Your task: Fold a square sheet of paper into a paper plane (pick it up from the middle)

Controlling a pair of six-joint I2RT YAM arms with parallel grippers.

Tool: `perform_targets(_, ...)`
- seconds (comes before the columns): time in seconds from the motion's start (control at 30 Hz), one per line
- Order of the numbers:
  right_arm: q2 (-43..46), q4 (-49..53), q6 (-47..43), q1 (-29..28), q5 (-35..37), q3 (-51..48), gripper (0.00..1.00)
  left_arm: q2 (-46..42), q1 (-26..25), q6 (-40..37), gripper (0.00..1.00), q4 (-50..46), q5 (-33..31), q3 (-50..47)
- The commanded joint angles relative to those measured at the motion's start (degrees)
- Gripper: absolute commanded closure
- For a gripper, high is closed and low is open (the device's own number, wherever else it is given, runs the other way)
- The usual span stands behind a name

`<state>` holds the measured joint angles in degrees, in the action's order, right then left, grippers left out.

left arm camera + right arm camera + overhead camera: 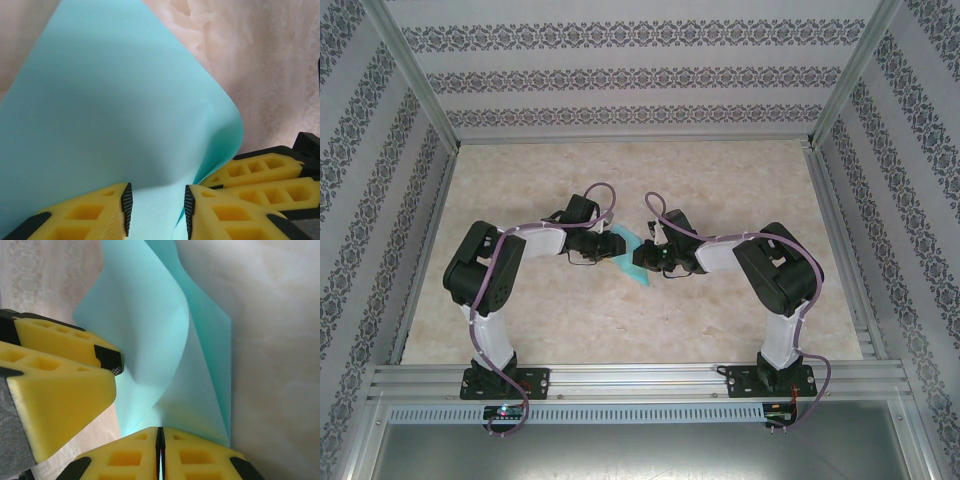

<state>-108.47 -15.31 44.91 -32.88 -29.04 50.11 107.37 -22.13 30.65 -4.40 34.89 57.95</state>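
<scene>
The square sheet of paper is teal-blue and hangs bent and partly folded over the middle of the table, between my two grippers. My right gripper is shut on its lower edge, and two curling layers rise from the pinch. My left gripper is open, its pads apart with the sheet running through the gap. In the top view the left gripper and right gripper almost meet at the paper. The right gripper's fingers show beside the paper's curled edge.
The tabletop is pale and marble-patterned, fenced by aluminium rails at the near edge and patterned walls on three sides. Both arms bend inward from their bases.
</scene>
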Motion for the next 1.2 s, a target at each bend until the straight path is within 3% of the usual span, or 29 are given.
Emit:
perform_targets(0.0, -0.08, 0.58, -0.21, -0.29, 3.27, -1.15, 0.88, -2.83, -0.82, -2.08, 0.61, -5.25, -1.23, -1.19)
perform_targets(0.3, -0.44, 2.61, -1.49, -0.52, 2.28, -1.02, 0.89, -6.45, -2.19, -2.53, 0.64, -6.2, 0.59, -0.38)
perform_targets(0.63, -0.52, 2.57, -1.66, -0.69, 1.71, -1.15, 0.9, -3.81, -3.92, -0.38, 0.75, -2.48, 5.26, -1.11)
perform_targets(0.9, -0.57, 2.27, -1.65, -0.6, 1.21, -1.41, 0.91, -1.92, -4.06, -0.9, 0.84, -2.83, 5.27, -2.55)
perform_targets(1.17, -0.21, 2.43, -1.75, -0.6, 0.65, -1.37, 0.92, 0.06, -4.07, -1.22, 0.84, -2.23, 4.69, -2.61)
